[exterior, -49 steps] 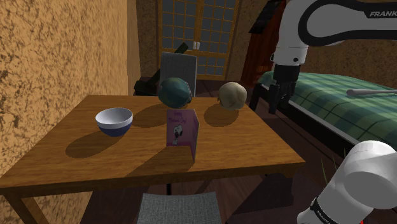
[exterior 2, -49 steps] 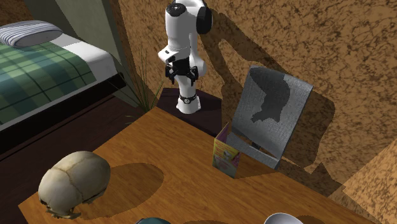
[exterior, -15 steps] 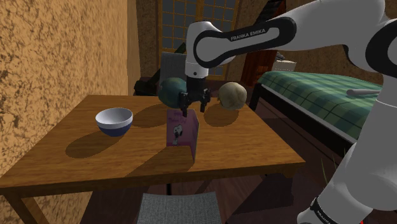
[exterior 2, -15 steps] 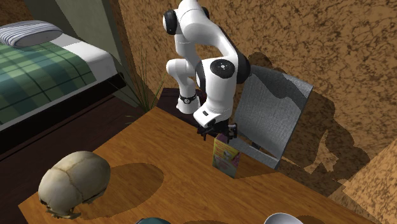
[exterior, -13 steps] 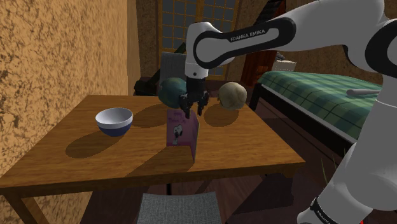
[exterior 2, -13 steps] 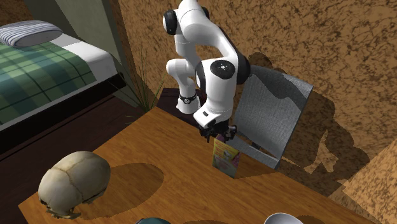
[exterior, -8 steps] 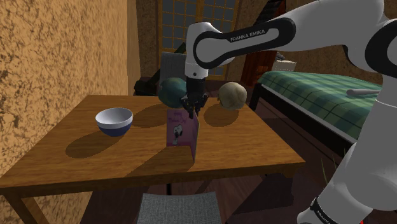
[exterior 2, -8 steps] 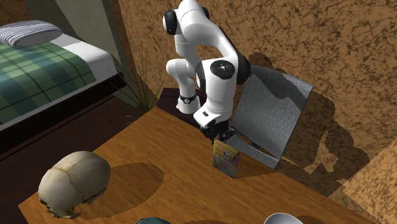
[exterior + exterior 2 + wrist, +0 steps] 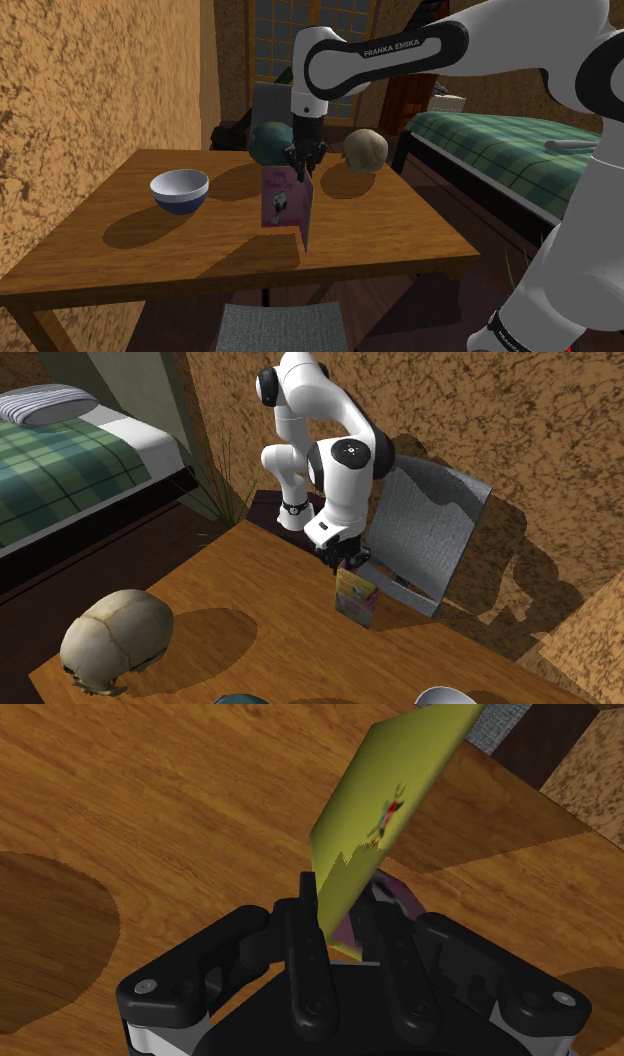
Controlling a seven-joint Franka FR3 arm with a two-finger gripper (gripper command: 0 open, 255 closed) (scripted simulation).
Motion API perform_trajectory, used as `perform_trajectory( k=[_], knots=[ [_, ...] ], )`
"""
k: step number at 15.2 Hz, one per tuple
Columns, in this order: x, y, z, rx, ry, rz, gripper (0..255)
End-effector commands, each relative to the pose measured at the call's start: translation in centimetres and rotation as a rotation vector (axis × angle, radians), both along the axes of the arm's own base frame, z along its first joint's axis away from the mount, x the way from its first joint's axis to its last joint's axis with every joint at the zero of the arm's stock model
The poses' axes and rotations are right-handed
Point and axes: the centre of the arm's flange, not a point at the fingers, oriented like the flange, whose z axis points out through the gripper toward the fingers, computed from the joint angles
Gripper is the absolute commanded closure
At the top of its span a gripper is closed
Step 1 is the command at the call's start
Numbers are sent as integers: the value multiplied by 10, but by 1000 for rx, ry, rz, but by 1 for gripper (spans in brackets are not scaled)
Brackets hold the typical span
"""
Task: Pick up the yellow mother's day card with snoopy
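Observation:
The folded card stands open near the middle of the wooden table. Its face is purple-pink with a small white figure in the shoulder view. In the second exterior view the card is yellow, and the card is also yellow in the wrist view. My black gripper comes down from above and is shut on the card's top edge. The fingers clasp the yellow leaf between them. From the other side, my gripper sits right on top of the card.
A white and blue bowl sits at the shoulder view's left. A dark green ball and a pale skull stand behind the card. A grey chair is at the table's edge, and a green plaid bed lies beyond.
The fingers stood open around the card's top a second ago and have closed on it. The hand has since risen slightly with the card.

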Motion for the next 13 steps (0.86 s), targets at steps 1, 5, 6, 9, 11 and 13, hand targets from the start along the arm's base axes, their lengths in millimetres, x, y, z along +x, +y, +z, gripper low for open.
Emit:
perform_trajectory(
  k=[1, 5, 6, 9, 11, 13],
  knots=[
    [-1, 0, 11, 0, 0, 0, 255],
    [-1, 0, 32, 0, 0, 0, 255],
    [-1, 0, 37, 0, 0, 0, 255],
    [-1, 0, 53, 0, 0, 0, 255],
    [-1, 0, 64, 0, 0, 0, 255],
    [-1, 0, 64, 0, 0, 0, 255]
  ],
)
